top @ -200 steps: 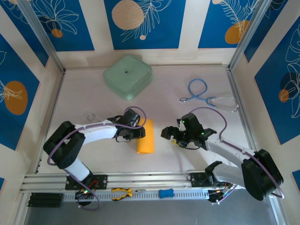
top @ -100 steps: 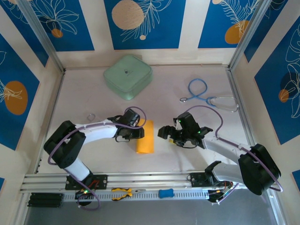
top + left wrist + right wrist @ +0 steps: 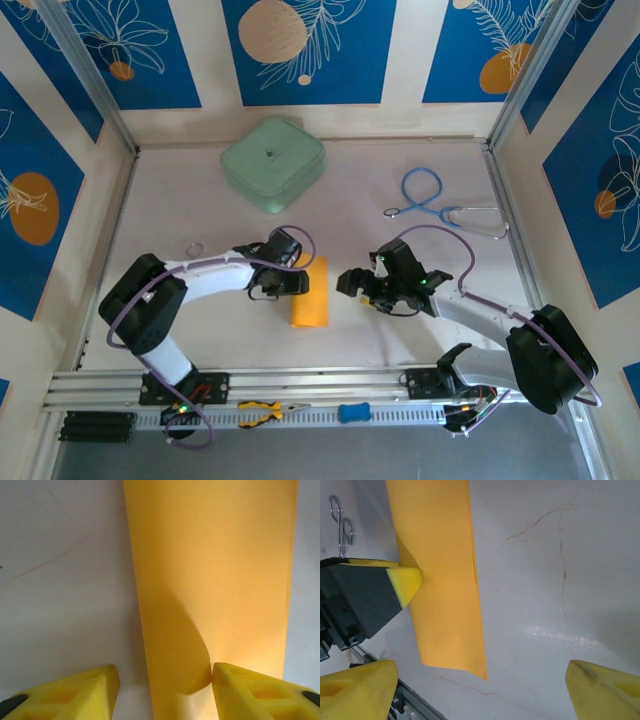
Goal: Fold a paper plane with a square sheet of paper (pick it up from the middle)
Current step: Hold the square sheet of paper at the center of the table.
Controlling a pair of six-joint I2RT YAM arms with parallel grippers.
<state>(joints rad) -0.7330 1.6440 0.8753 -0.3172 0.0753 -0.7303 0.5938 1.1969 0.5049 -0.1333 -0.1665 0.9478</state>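
**Orange sheet of paper (image 3: pixel 311 293), folded to a long strip, lies flat on the table (image 3: pixel 400 340) between the two arms.**

The left gripper (image 3: pixel 292 283) stands half spread across the strip's left long edge, one side over bare table. The other fingertip (image 3: pixel 240 687) touches the paper where its shadow falls. It clamps nothing. The right gripper (image 3: pixel 352 286) is spread wide and empty, just beside the right long edge and not touching it. The step appears to be taking hold of the strip at mid-length. Close slowly on the left long edge and pin the far edge with the right gripper. Thin paper is likely to skid or buckle.
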